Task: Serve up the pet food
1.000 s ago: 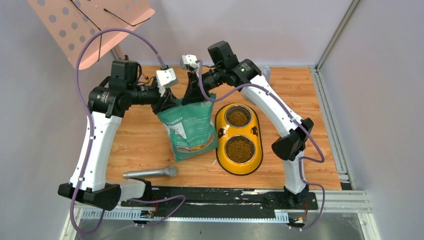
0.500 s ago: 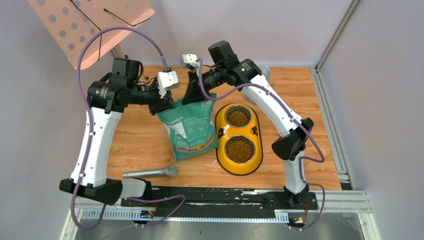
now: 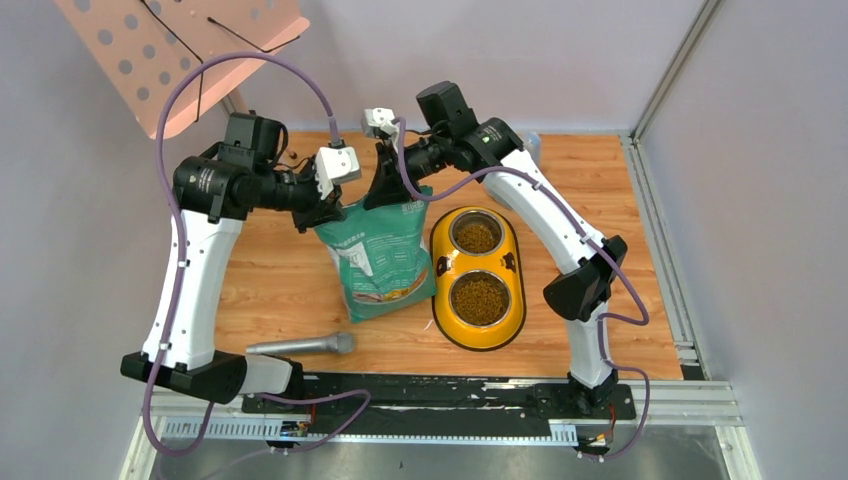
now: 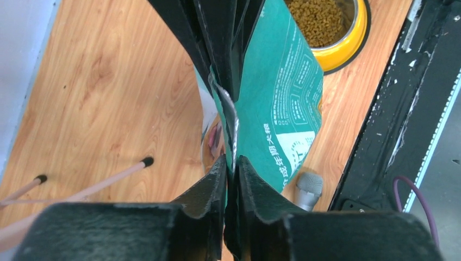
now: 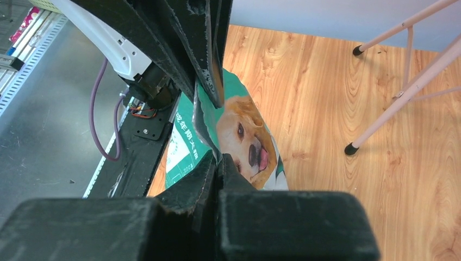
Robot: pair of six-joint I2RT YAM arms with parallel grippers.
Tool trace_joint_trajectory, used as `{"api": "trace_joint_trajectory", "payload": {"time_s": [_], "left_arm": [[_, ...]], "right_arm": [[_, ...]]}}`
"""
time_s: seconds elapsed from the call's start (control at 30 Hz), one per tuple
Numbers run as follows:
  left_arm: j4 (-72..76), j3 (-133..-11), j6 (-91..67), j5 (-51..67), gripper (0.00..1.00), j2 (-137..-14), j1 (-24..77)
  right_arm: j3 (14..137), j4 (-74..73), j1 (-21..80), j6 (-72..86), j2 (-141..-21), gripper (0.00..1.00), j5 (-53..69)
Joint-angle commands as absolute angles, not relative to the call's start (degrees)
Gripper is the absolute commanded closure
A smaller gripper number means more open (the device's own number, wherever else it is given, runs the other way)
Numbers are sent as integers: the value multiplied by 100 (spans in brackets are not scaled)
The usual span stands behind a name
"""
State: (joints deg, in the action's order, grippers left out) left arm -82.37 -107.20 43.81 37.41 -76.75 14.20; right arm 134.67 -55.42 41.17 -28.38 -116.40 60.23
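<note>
Top external view shows the pet food (image 3: pixel 479 298) as small brown bits. It fills both bowls of the yellow feeder (image 3: pixel 441 262), on the right side of the table (image 3: pixel 270 290). The green bag (image 3: pixel 378 255) stands just left of the feeder. I cannot tell if they touch.

The bowls look full, so the job seems almost done. The step now looks like handling the top of the bag. To do it well, both sides should be held evenly and the bag kept straight up, so that no food spills. A hard pull to either side could tear the bag or tip it.

The left gripper (image 3: pixel 327 212) and the right gripper (image 3: pixel 385 195) sit side by side at the bag's far top edge. In each wrist view the fingers (image 4: pixel 209 185) are pinched tight on that edge.

The left arm (image 3: pixel 190 290) rises from the near left, bends, and reaches right. The right arm (image 3: pixel 545 215) rises from the near right, curves far over the feeder, and reaches left.
</note>
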Motion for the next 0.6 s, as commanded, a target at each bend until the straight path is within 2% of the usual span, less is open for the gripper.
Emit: {"api": "trace_joint_trajectory", "payload": {"time_s": [0.0, 0.1, 0.2, 0.23, 0.3, 0.33, 0.4, 0.47, 0.5, 0.57], "left_arm": [[-8495, -10829, 4421, 3109, 84, -7489, 1371], [-8594, -11004, 4510, 2851, 88, -7553, 1371], [-8808, -11098, 4641, 2837, 100, -7627, 1354], [-8847, -11095, 4654, 2871, 100, -7637, 1354], [-8906, -11081, 4650, 2976, 100, -7662, 1354], [-8873, -11085, 4610, 3013, 100, -7654, 1354], [-8725, -11057, 4525, 3076, 100, -7602, 1354], [-8582, -11023, 4478, 3055, 100, -7553, 1354], [-8606, -11024, 4493, 3053, 100, -7548, 1354], [-8702, -11059, 4624, 3084, 100, -7571, 1354]], "right_arm": [[13433, -5564, 3979, -2920, -11569, 100, 5877], [13300, -5572, 3957, -2969, -11509, 100, 5862], [13214, -5600, 3927, -3010, -11445, 100, 5882], [13196, -5657, 3928, -3070, -11431, 99, 5868], [13219, -5907, 3927, -3280, -11416, 79, 5816], [13222, -6023, 3922, -3394, -11405, 72, 5739], [13206, -6250, 3916, -3631, -11364, 76, 5535], [13188, -6510, 3868, -3896, -11326, 94, 5425], [13184, -6620, 3820, -3959, -11319, 100, 5388], [13202, -6792, 3698, -4024, -11299, 100, 5358]]}}
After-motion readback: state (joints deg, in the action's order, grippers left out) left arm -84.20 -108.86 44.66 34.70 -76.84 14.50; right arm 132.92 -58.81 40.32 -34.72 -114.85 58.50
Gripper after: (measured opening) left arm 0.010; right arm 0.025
